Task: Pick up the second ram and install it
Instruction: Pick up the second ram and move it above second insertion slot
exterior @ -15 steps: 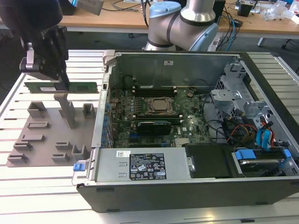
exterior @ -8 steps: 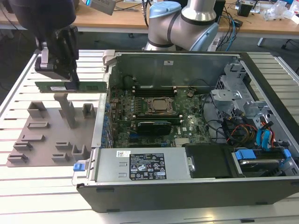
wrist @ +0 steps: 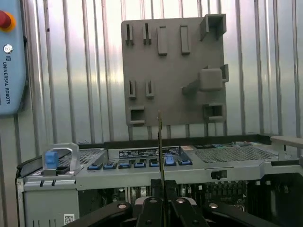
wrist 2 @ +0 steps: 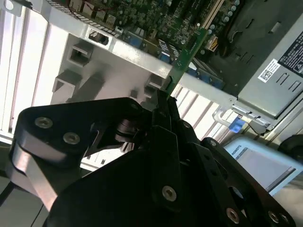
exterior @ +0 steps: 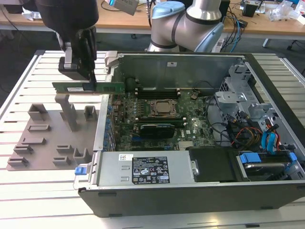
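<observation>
Tool (exterior: pixel 88 78) tight around second ram (exterior: pixel 111 88)

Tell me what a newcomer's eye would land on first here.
The black gripper stands out first, its jaws shut on the second ram, a green stick held level at the exterior view's left, above the grey fixture plate. Beside it lies the open computer case, its motherboard and processor socket laid bare.

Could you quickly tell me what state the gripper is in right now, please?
Gripper: shut on the second ram, holding it by the edge of the open computer case.
</observation>
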Controlling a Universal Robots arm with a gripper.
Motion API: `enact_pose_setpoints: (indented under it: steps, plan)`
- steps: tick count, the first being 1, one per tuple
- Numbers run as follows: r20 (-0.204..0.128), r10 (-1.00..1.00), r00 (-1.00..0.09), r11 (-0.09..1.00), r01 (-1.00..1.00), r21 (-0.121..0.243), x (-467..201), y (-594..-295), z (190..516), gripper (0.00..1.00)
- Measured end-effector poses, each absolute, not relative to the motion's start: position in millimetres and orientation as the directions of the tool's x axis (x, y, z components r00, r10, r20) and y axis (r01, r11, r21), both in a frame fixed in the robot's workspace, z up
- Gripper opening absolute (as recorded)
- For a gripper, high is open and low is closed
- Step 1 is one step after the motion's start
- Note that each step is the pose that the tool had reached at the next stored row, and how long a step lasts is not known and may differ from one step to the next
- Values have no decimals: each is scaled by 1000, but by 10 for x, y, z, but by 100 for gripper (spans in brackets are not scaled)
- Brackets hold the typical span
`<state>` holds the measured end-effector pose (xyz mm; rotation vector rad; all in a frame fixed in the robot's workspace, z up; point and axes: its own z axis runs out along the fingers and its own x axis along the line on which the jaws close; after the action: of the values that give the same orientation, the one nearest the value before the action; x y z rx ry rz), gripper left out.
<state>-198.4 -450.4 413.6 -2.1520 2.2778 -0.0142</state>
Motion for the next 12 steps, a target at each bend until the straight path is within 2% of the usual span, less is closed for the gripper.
enact_pose_setpoints:
  steps: [12]
  plan:
    - [0, -998, -57, 57, -998, -3, -1475, -4450, 4116, 13]
